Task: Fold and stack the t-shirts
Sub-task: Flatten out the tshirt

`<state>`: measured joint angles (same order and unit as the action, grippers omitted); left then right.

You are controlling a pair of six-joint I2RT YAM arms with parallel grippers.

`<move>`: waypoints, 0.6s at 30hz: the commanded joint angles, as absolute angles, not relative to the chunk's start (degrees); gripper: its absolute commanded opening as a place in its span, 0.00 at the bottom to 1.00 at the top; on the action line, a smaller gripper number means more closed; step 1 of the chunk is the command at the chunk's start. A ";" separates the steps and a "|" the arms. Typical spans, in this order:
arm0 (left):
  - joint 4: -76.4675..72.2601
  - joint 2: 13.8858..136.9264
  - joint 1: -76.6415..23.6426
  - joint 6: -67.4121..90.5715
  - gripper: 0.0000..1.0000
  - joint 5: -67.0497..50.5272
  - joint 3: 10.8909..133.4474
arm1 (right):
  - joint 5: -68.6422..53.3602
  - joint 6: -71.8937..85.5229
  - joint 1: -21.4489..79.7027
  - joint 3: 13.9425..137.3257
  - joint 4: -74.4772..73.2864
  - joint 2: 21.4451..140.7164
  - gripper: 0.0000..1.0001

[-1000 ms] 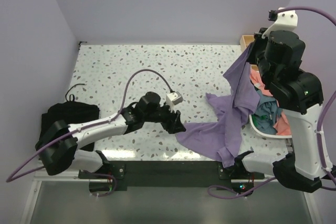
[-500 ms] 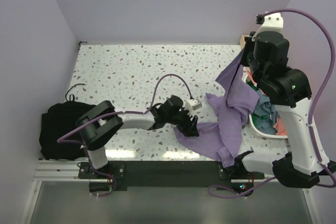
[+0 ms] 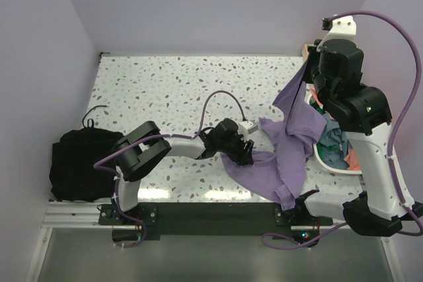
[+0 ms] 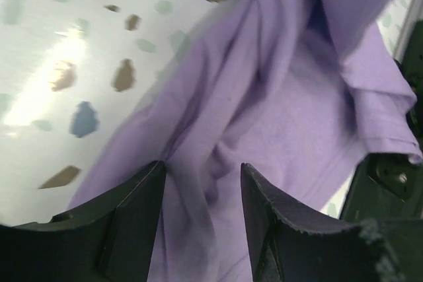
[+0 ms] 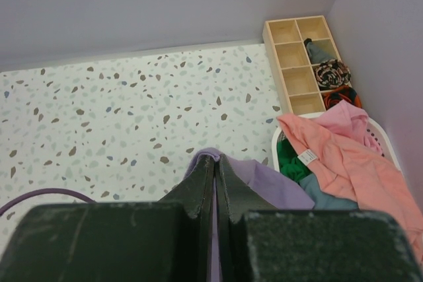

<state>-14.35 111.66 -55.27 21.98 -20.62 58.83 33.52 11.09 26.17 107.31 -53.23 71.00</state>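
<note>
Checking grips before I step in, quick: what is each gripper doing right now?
Left gripper: open, fingers either side of a fold of the lavender t-shirt.
Right gripper: shut on the lavender t-shirt, holding it up.

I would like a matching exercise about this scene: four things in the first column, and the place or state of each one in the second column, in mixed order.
1 lavender t-shirt
2 salmon-pink t-shirt
3 black bundle
4 wooden box

a in the white basket
b at the left edge of the table
c in the far right corner
d pinched by the right gripper

Pairs: 1-d, 2-a, 3-b, 4-c
</note>
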 commanded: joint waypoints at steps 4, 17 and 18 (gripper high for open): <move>-0.71 112.07 -42.04 22.41 0.55 -3.52 53.63 | 35.07 10.37 26.01 106.00 -50.71 71.01 0.01; 7.65 100.83 -40.16 17.59 0.64 11.25 59.15 | 34.10 9.85 25.93 104.24 -49.57 71.72 0.01; 6.95 97.24 -40.86 16.80 0.65 10.38 59.15 | 34.10 9.84 25.93 104.15 -49.40 71.72 0.01</move>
<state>0.82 105.75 -39.94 20.40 6.48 59.59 33.52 10.98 26.17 104.47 -52.66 71.81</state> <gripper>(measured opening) 0.636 0.012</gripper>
